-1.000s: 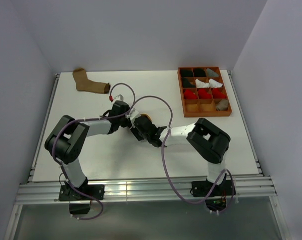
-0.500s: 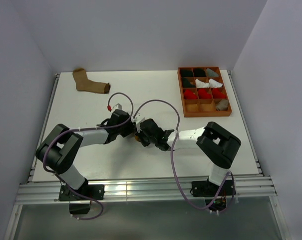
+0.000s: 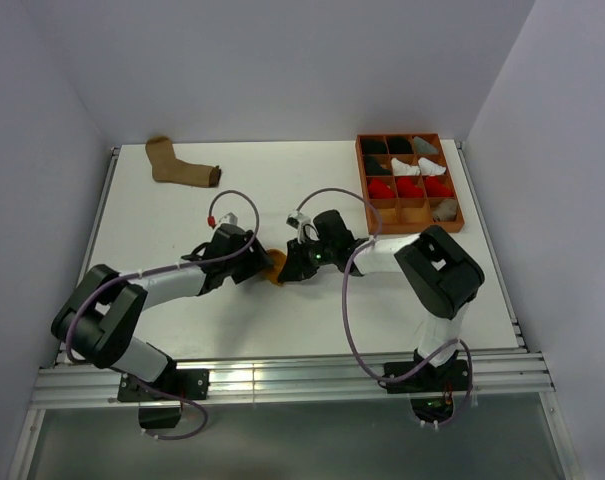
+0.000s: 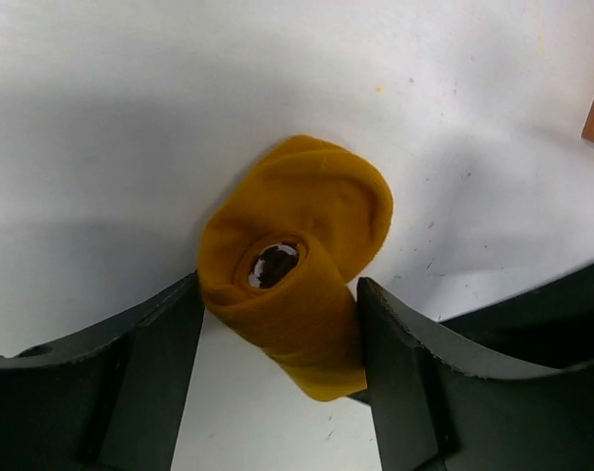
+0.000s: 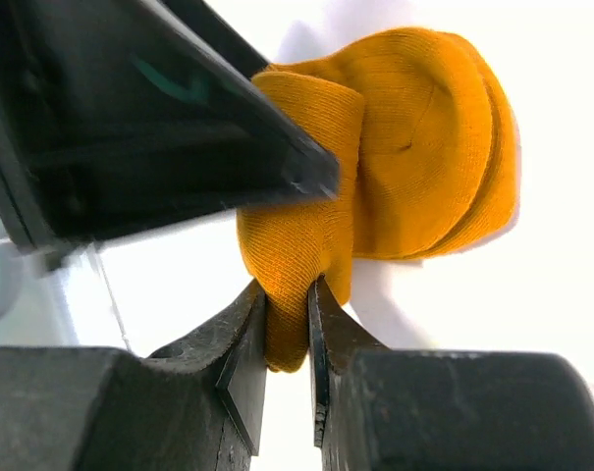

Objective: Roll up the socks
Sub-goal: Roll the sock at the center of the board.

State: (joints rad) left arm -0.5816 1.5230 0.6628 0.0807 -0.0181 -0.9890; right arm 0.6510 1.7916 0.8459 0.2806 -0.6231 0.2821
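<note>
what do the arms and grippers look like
The left arm and right arm have bulky black joints and white links. A thin purple cable loops off each; the left one carries a red plug. The fingers are matte black wedges.

A white table (image 3: pixel 282 180) stands in a booth of plain pale lavender-grey walls: back wall (image 3: pixel 282 60), left wall (image 3: pixel 32 150), right wall (image 3: pixel 562 150). Aluminium rails (image 3: pixel 302 385) run along the table's near edge, above a dull grey floor (image 3: pixel 282 450). The light is soft and even.
</note>
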